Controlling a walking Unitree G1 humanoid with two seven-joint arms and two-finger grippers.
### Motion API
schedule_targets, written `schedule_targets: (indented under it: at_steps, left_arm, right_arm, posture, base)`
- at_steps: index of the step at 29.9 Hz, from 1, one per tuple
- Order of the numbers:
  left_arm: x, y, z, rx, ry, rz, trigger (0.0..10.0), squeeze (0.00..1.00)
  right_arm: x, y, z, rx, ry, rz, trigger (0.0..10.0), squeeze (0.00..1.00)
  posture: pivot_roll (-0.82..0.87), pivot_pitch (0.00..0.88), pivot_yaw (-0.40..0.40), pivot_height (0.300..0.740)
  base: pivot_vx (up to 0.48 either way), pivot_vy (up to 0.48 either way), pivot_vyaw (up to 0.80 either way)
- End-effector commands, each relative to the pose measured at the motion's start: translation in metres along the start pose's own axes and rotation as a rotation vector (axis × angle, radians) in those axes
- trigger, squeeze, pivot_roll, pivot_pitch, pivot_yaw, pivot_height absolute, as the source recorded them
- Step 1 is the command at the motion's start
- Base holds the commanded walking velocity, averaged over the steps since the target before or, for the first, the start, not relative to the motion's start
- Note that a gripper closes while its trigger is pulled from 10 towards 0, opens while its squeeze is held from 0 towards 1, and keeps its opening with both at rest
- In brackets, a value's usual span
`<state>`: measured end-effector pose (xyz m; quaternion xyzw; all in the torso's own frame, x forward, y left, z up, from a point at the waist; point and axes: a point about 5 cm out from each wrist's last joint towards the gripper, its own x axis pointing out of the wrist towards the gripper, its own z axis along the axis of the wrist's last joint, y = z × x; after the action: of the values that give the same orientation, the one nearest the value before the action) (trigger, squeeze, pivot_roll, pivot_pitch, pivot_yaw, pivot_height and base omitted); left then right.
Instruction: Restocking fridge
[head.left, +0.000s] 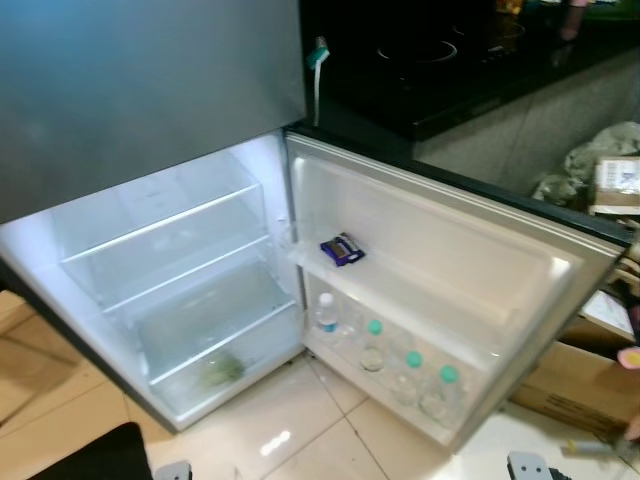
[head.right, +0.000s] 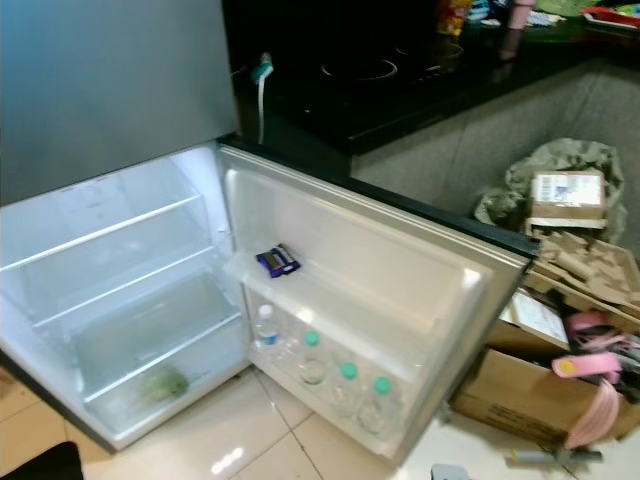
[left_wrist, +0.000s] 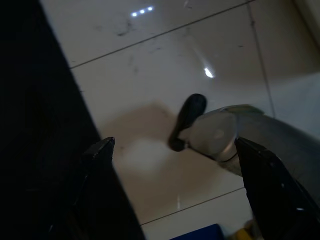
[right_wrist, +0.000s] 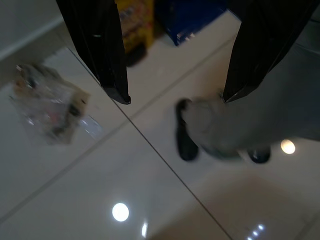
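The fridge (head.left: 200, 260) stands open, water bottles (head.left: 400, 365) in its door rack: light, smooth, best gripped mid-body. Left hand (left_wrist: 175, 150) and right hand (right_wrist: 175, 97) hang apart, empty, over floor tiles (right_wrist: 100, 190).

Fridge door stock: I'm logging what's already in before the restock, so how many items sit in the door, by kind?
Bottles with green caps: 3, in the lower door bin
Bottle with a white cap: 1, same bin, at the hinge end
Dark blue packet: 1, on the upper door shelf
Total: 5
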<state>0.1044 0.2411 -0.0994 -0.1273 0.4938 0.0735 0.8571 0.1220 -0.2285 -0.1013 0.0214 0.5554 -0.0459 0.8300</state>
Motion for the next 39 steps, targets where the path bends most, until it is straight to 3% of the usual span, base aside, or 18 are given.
schedule_targets:
  at_steps: [1, 17, 24, 26, 27, 31, 36, 39]
  left_arm:
    - [0.000, -0.001, -0.005, -0.002, 0.021, -0.007, 10.0, 0.00]
    - [-0.001, -0.001, -0.005, -0.006, 0.021, -0.010, 10.0, 0.00]
    - [-0.001, 0.000, -0.005, -0.020, 0.019, 0.000, 10.0, 0.00]
    - [0.000, 0.000, -0.004, -0.019, 0.019, 0.000, 10.0, 0.00]
    - [0.000, -0.001, -0.004, -0.019, 0.020, -0.003, 10.0, 0.00]
    - [0.000, -0.001, -0.004, -0.020, 0.020, -0.005, 10.0, 0.00]
    - [0.000, -0.002, -0.006, -0.023, 0.022, -0.007, 10.0, 0.00]
    - [0.000, -0.002, -0.006, -0.022, 0.024, -0.008, 10.0, 0.00]
  right_arm:
    - [-0.001, -0.005, 0.000, 0.000, 0.004, -0.023, 10.0, 0.00]
    - [-0.001, -0.006, -0.001, -0.005, 0.011, -0.032, 10.0, 0.00]
    - [0.000, -0.007, 0.016, 0.045, -0.075, -0.032, 10.0, 0.00]
    - [-0.001, -0.007, 0.025, 0.064, -0.111, -0.028, 10.0, 0.00]
    - [-0.002, -0.009, 0.048, 0.097, -0.199, -0.012, 10.0, 0.00]
    - [-0.006, -0.009, 0.087, 0.158, -0.348, 0.040, 10.0, 0.00]
    - [-0.013, -0.002, 0.124, 0.168, -0.478, 0.133, 10.0, 0.00]
    - [-0.016, 0.003, 0.134, 0.156, -0.520, 0.172, 10.0, 0.00]
  posture:
    - [-0.04, 0.000, -0.005, 0.740]
    - [-0.04, 0.000, -0.005, 0.740]
    - [-0.05, 0.000, -0.004, 0.740]
    - [-0.05, 0.000, -0.004, 0.740]
    - [-0.05, 0.000, -0.003, 0.740]
    - [-0.05, 0.000, -0.003, 0.740]
    - [-0.05, 0.000, -0.003, 0.740]
    - [-0.05, 0.000, -0.004, 0.740]
  base:
    - [0.000, -0.458, 0.00]
    - [0.000, -0.465, 0.00]
    - [0.000, 0.000, 0.00]
    - [0.000, 0.000, 0.00]
    - [0.000, 0.000, 0.00]
    - [0.000, 0.000, 0.00]
    - [0.000, 0.000, 0.13]
    - [0.000, 0.000, 0.71]
